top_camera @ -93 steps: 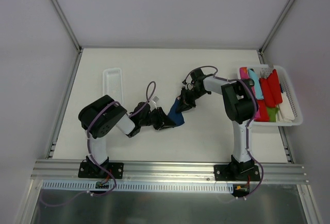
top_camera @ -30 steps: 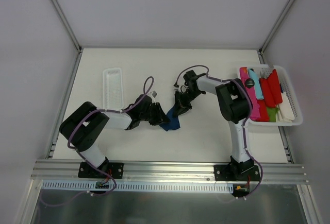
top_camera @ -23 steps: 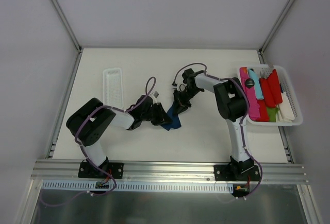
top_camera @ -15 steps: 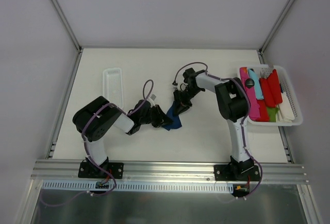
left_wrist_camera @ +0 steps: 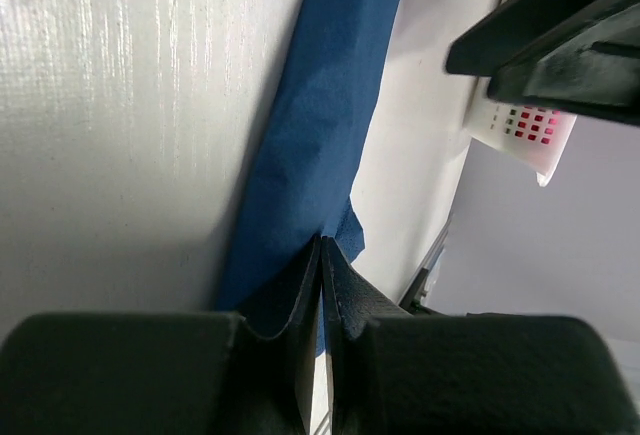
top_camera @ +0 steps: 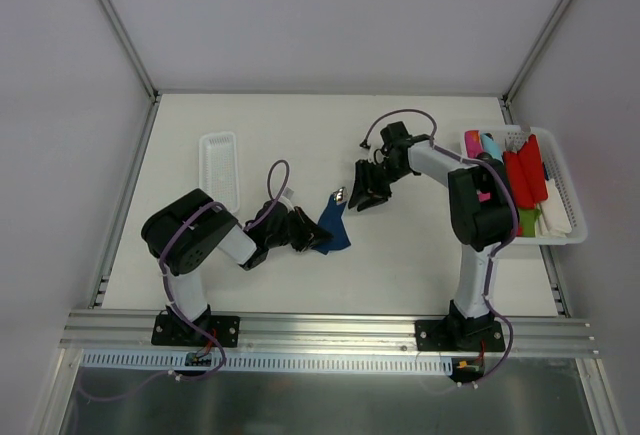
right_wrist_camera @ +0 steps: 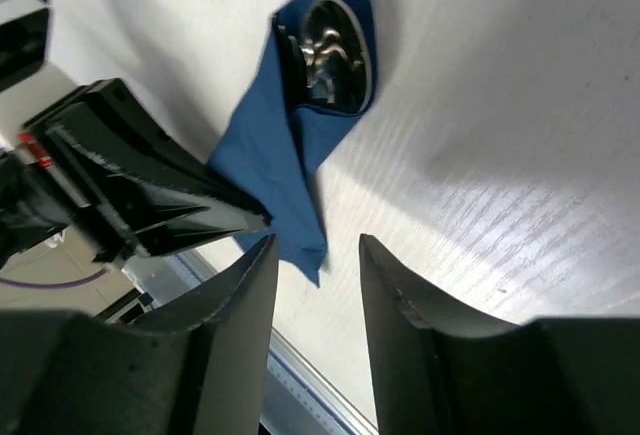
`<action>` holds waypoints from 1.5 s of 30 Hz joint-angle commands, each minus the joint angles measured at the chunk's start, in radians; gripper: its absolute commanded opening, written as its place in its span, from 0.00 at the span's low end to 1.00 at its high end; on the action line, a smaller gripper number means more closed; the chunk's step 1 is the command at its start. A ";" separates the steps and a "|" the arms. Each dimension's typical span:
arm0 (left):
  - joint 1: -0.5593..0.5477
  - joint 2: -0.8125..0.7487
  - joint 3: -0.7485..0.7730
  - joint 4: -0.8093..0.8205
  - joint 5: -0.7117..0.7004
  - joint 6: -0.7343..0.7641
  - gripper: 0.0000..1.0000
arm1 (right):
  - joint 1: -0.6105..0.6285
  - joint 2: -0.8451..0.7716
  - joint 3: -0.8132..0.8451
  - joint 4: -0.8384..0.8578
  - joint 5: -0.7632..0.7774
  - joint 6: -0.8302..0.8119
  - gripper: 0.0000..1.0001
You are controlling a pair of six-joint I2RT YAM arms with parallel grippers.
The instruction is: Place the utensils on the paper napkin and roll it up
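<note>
Napkin [top_camera: 332, 227] is folded into a long navy strip, lying flat on the table [top_camera: 250, 125] about mid-way btw the two arms. Spoon [right_wrist_camera: 330, 50] is tucked inside it, w/ only the shiny bowl poking out of the far end (handle's hidden in the folds). Left gripper [left_wrist_camera: 321, 255] is pinched tight on the near end of the napkin, paper squeezed btw its fingers. Right gripper [right_wrist_camera: 315, 243] is partly open w/ nothing in it, hovering just beside the spoon end, not touching afaict. White tray [top_camera: 218, 160] sits well off to the left. Basket [top_camera: 566, 187] w/ red, pink and turquoise folded napkins [top_camera: 525, 175] is at the right edge.
</note>
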 commanded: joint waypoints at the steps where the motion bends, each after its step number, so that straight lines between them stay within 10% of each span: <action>1: -0.006 0.049 -0.034 -0.156 -0.083 0.021 0.05 | 0.028 -0.021 -0.043 0.076 0.056 0.044 0.43; 20: -0.006 0.054 -0.050 -0.141 -0.082 0.018 0.05 | 0.163 -0.012 -0.057 0.145 0.328 0.177 0.48; 45: -0.004 0.065 -0.059 -0.123 -0.085 0.009 0.05 | 0.193 0.104 0.007 0.115 0.431 0.280 0.26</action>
